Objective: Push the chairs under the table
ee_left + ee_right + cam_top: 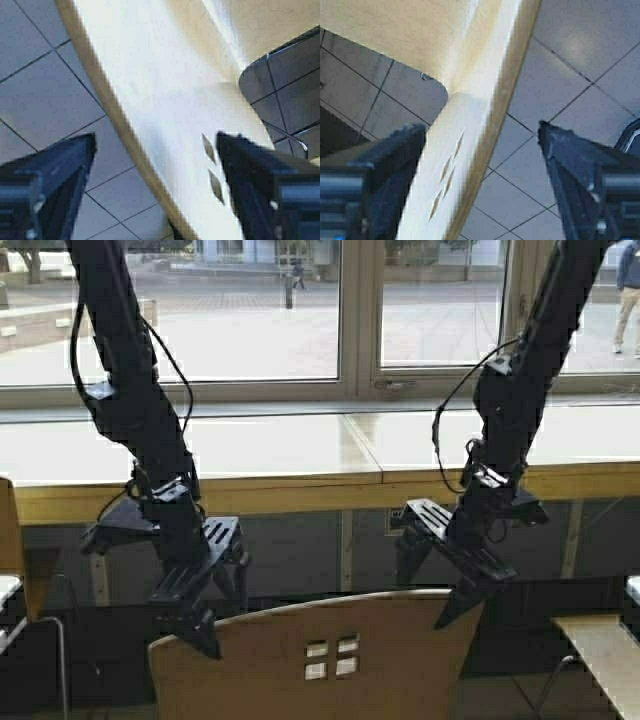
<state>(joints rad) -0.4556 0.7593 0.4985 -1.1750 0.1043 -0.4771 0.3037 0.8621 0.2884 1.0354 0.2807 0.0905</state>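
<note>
Both spread hands, left hand (200,615) and right hand (440,575), straddle the tan plywood chair's curved backrest (320,655), the pale glossy surface (290,455) straight ahead.

Chair (320,660) seat and legs cut off by frame bottom (only backrest shows). Both side chairs clipped at edges.
</note>
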